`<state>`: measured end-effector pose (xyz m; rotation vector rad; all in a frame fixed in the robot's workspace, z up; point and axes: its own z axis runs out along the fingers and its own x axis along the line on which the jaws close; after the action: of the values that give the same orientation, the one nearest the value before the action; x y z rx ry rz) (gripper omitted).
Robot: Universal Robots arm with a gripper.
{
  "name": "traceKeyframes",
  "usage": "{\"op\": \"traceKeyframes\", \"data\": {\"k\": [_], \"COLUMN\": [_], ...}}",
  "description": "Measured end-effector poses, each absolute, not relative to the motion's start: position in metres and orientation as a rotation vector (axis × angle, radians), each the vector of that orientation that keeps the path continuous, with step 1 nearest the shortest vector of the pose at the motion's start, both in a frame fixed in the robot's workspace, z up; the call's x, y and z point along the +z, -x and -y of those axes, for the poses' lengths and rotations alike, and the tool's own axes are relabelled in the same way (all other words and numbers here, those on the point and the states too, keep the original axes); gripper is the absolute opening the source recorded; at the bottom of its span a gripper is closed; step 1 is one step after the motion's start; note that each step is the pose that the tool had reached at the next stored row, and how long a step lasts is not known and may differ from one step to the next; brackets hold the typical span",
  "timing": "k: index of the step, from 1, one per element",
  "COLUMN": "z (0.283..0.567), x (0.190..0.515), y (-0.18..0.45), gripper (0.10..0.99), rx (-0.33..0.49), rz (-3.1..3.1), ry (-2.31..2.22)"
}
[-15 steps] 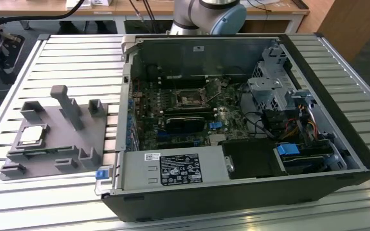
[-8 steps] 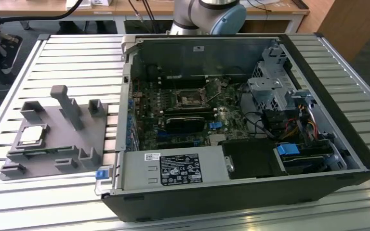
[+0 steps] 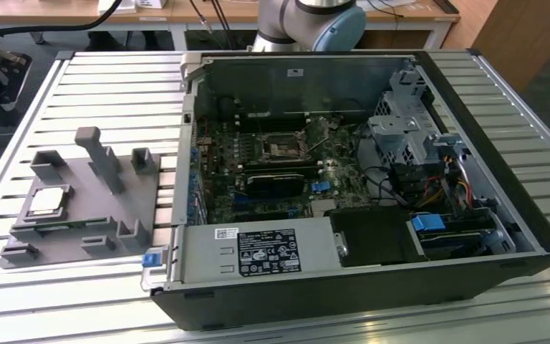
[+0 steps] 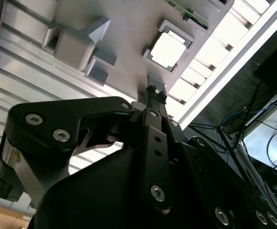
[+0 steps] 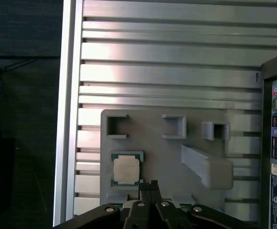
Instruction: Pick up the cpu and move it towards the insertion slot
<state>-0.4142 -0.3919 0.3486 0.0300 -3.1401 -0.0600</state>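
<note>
Seated flat in a walled pocket of the grey fixture (image 3: 84, 211), the cpu (image 3: 46, 201), likely to keep it square for a grab from above, well apart from the socket (image 3: 283, 147) inside the open computer case (image 3: 351, 304). Well clear of it, the gripper (image 5: 150, 183), fingertips pressed together on nothing (no grasp yet). Printed label on the power supply (image 3: 256, 251), left unread.

The gripper (image 5: 150, 183) points downward, its fingertips pressed together; in the exterior view, the arm (image 3: 315, 21) stands at twelve o'clock.
</note>
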Motion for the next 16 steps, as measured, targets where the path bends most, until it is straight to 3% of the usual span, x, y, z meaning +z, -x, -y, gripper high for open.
{"op": "traceKeyframes", "data": {"k": [16], "z": [0.3959], "x": [0.3418], "y": [0.4243], "gripper": [0.106], "rx": [-0.06], "rz": [3.141], "ry": [-0.03]}}
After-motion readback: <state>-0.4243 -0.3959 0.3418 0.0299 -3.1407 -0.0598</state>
